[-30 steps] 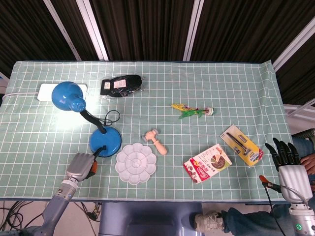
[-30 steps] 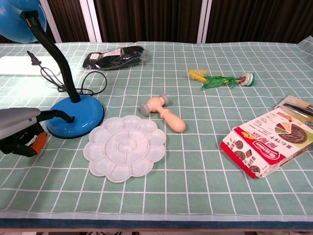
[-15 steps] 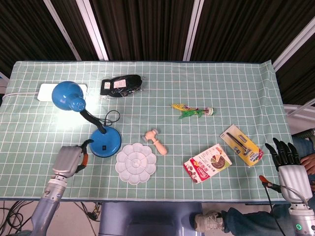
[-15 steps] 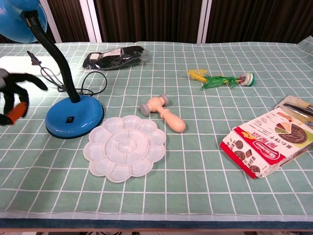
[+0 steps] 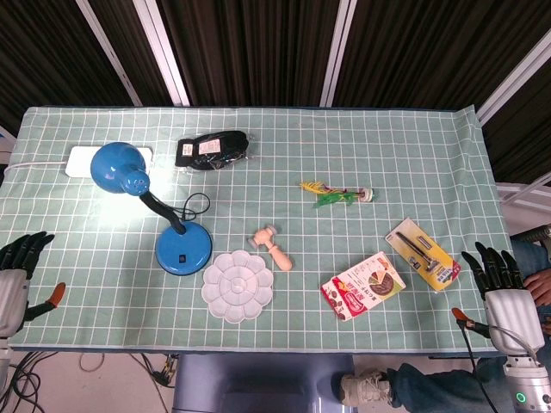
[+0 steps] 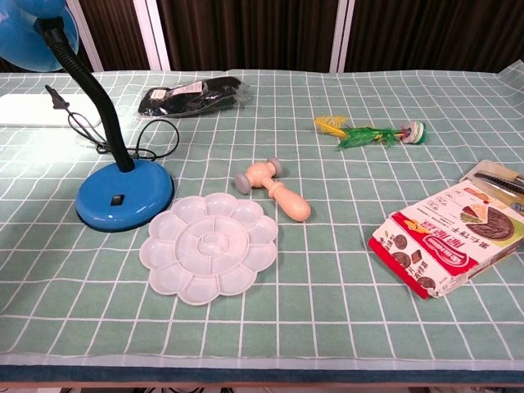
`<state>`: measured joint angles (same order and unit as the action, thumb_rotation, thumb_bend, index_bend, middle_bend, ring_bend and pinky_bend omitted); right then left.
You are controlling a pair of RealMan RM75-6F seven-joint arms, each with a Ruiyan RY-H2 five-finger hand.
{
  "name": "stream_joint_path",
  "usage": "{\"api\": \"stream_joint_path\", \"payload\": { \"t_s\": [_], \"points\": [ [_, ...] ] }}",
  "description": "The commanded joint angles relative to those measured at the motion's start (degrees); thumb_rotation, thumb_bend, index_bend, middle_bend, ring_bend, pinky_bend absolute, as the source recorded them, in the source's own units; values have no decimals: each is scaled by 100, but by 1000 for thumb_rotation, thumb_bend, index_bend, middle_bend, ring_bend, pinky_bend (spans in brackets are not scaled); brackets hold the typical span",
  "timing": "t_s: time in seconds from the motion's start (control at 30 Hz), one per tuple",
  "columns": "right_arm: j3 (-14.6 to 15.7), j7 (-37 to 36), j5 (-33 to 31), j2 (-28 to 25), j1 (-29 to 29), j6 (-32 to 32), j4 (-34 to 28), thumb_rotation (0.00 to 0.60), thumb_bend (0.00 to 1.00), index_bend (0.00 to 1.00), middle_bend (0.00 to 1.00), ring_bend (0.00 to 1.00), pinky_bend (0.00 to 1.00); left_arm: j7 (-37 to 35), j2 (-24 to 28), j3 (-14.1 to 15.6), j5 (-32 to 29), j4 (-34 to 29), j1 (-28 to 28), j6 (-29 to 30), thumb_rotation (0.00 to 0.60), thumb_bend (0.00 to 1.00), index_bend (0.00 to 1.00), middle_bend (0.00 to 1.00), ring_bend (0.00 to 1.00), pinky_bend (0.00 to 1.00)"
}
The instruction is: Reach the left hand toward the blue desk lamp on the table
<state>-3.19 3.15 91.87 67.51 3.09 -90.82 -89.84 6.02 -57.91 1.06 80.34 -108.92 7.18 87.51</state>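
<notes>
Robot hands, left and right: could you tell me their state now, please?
Left robot hand: open, holding nothing.
Right robot hand: open, holding nothing.

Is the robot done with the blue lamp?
It looks done. The lamp is on, and a bright patch glows on the tablecloth under it. Nothing is in hand: the left robot hand and the right robot hand sit out at the sides, fingers spread, holding nothing. Nothing seems left to do with the lamp, as far as I can tell.

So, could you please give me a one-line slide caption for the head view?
Both hands, left and right, open at the table edges; lit blue desk lamp beside white paint palette.
</notes>
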Motion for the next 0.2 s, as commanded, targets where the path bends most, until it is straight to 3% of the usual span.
{"api": "stream_joint_path", "payload": {
  "t_s": [0.03,0.2],
  "points": [
    [-3,-6,-6,-1,0,1,-1,600,169,117,27,20,0,-434,25,132,-58,297,-178,-83,600,300,91,46,7,67],
    [-10,-30,-6,-7,5,1,0,600,170,117,27,20,0,-483,-19,21,-225,446,-103,-285,600,295,78,22,0,51]
  ]
}}
